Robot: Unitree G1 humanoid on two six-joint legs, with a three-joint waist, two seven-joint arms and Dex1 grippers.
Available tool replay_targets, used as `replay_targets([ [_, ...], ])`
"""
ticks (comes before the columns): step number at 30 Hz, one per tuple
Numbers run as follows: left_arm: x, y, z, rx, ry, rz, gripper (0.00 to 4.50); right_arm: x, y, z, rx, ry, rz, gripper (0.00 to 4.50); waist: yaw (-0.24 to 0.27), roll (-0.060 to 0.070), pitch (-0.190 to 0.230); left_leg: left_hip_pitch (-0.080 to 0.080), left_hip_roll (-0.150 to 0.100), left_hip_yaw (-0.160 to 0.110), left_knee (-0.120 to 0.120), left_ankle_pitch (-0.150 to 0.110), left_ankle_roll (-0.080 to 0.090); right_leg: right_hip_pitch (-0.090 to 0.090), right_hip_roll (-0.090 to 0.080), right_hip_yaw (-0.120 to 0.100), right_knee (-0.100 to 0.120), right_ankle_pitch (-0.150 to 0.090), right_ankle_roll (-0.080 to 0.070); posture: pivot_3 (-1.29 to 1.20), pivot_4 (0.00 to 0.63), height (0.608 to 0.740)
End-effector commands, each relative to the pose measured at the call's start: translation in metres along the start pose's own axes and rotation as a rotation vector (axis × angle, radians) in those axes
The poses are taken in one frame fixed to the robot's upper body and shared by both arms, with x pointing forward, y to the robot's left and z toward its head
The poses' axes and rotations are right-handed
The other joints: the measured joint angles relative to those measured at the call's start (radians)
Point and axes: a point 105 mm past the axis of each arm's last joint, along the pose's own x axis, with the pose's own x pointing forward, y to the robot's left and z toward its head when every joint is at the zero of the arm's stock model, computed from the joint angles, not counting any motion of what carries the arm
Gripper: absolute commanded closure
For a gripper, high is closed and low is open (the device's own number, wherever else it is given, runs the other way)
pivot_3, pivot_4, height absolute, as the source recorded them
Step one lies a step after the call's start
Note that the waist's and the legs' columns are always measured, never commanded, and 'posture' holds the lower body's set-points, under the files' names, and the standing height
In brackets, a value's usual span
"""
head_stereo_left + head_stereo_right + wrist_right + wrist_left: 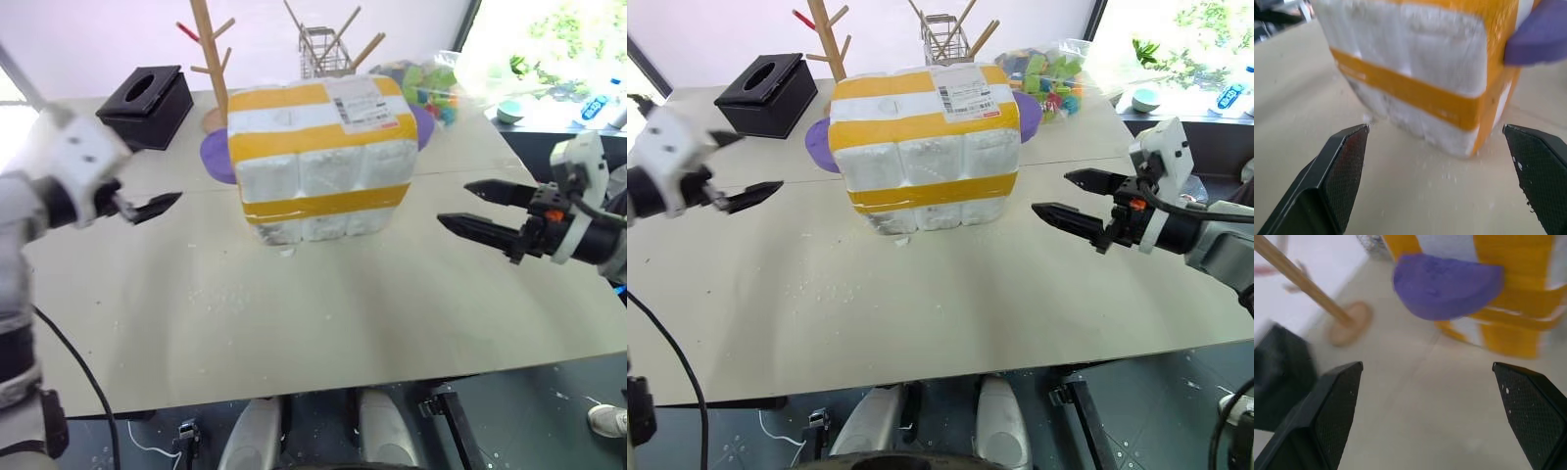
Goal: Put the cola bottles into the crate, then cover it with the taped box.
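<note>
Covering appears complete: the taped box [926,147], a white styrofoam shell banded in yellow tape, is seated mid-table. The left gripper [740,197] and right gripper [1065,196] are held spread and empty at either side, apart from it. Only a clear retreat is judged outstanding. A black tissue box [766,94] and wooden rack [827,39] are placed behind, unobstructing.

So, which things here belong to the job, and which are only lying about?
Job: taped box, left gripper, right gripper, both open beside it.
Lying about: black tissue box, wooden rack, wire basket, bag of toys.
</note>
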Motion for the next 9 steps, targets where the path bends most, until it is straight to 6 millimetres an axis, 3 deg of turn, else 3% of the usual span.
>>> replay_targets([
  [1,-0.034,-0.010,0.019,-0.130,-0.086,-0.236,0.07,-0.015,-0.009,0.014,-0.058,-0.022,-0.005,0.00,0.000,0.000,0.000,0.000,0.000,0.000,0.000,0.000,0.000,0.000,0.000,0.000,0.000,0.000,0.000,0.00,0.150,0.740],
  [5,-0.050,-0.003,0.038,-0.243,-0.134,-0.333,0.07,-0.016,-0.015,0.010,-0.069,0.008,0.024,0.00,0.009,0.000,0.000,0.000,0.000,0.000,0.001,0.000,0.000,0.001,0.000,-0.001,-0.001,-0.001,-0.002,0.00,0.150,0.740],
  [9,-0.046,-0.002,0.041,-0.196,-0.108,-0.352,0.07,-0.014,-0.016,0.004,-0.071,0.026,0.046,0.00,0.009,0.001,0.000,0.001,0.000,-0.001,0.000,0.000,0.000,0.002,-0.001,0.000,-0.001,-0.002,-0.003,0.00,0.150,0.740],
])
